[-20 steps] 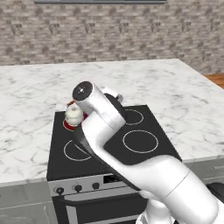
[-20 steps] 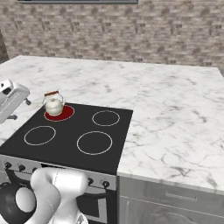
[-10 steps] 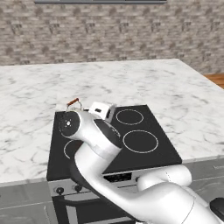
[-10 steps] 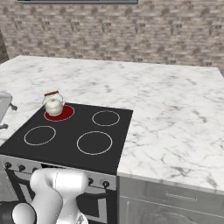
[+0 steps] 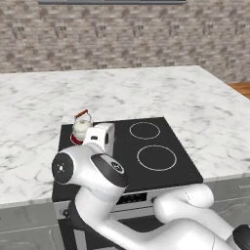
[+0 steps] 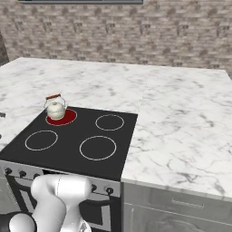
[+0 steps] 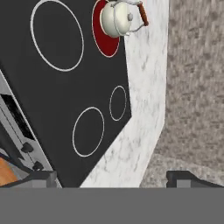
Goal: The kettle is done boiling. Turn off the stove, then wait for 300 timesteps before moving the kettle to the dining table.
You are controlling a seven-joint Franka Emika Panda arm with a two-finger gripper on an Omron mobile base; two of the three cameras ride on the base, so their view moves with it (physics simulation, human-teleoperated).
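Hand view: tool [image 7: 118, 177] released, kettle [image 7: 116, 18] well apart, apparently on red burner [image 7: 103, 37].

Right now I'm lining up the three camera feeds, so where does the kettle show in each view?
Left base view: the kettle sits left of centre, at the stove's far-left corner, just behind the arm.
Right base view: the kettle is at the left, on the far-left burner.
Hand view: the kettle is at the top edge, centre.
Shared landmark: the glowing red burner under the kettle.
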